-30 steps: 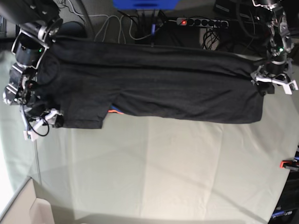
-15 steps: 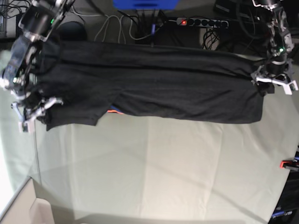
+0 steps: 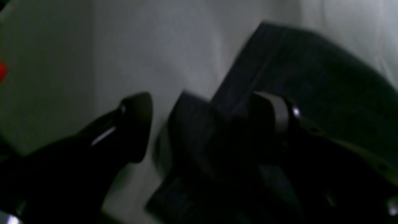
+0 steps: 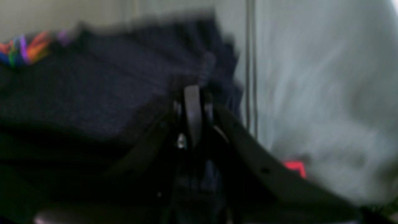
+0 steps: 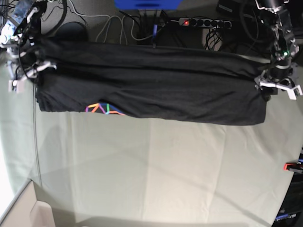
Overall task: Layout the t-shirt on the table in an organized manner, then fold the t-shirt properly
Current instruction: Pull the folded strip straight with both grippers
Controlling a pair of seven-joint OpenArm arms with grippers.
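Note:
The black t-shirt [image 5: 156,85] lies stretched as a long band across the far part of the table [image 5: 165,175]. Its rainbow graphic [image 5: 104,109] peeks out at the near edge, left of centre. My right gripper [image 5: 23,78] holds the shirt's left end; in the right wrist view the gripper [image 4: 192,102] is shut on the dark fabric [image 4: 108,93], blurred. My left gripper [image 5: 277,87] is at the shirt's right end. In the left wrist view the gripper [image 3: 205,118] is open, with a corner of the shirt [image 3: 199,133] lying between the fingers.
A power strip [image 5: 203,22], cables and a blue object [image 5: 147,4] lie beyond the table's far edge. A red clamp [image 5: 291,166] sits at the table's right edge. A cardboard box [image 5: 23,213] is at the near left corner.
My right gripper has moved toward the far edge with the shirt's left end, flattening the bunched sleeve and uncovering the rainbow graphic. The left arm has barely moved.

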